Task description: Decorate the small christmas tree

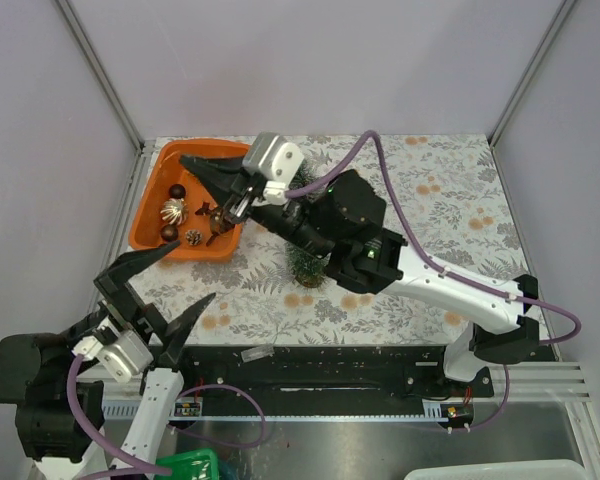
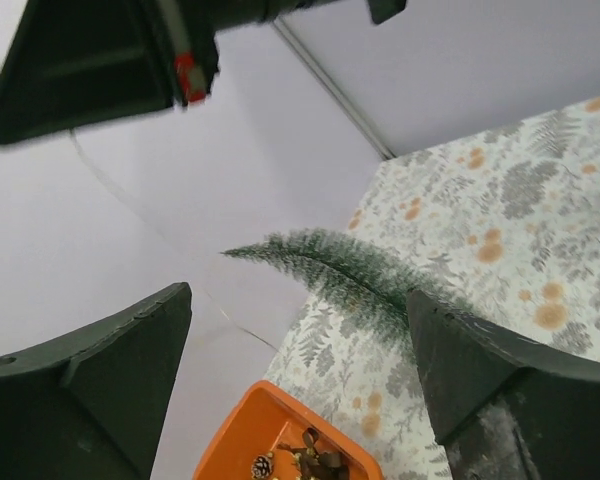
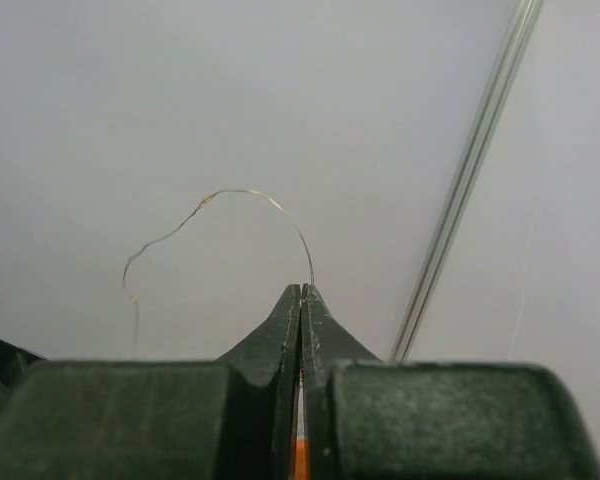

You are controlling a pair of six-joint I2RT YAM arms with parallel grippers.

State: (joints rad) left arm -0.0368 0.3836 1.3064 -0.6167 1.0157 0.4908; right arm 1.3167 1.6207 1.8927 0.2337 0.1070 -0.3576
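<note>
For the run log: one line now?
left gripper open | right gripper shut on thin wire | small christmas tree standing | ornaments in orange tray

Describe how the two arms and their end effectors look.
The left arm and right arm have white links and bulky black joints, and each trails a purple cable. The left end effector and right end effector each have two dark, wedge-shaped fingers tapering to points, with a white camera housing behind.

Open left end effector (image 1: 192,272), tree (image 1: 304,264) near tray (image 1: 143,213)
</note>
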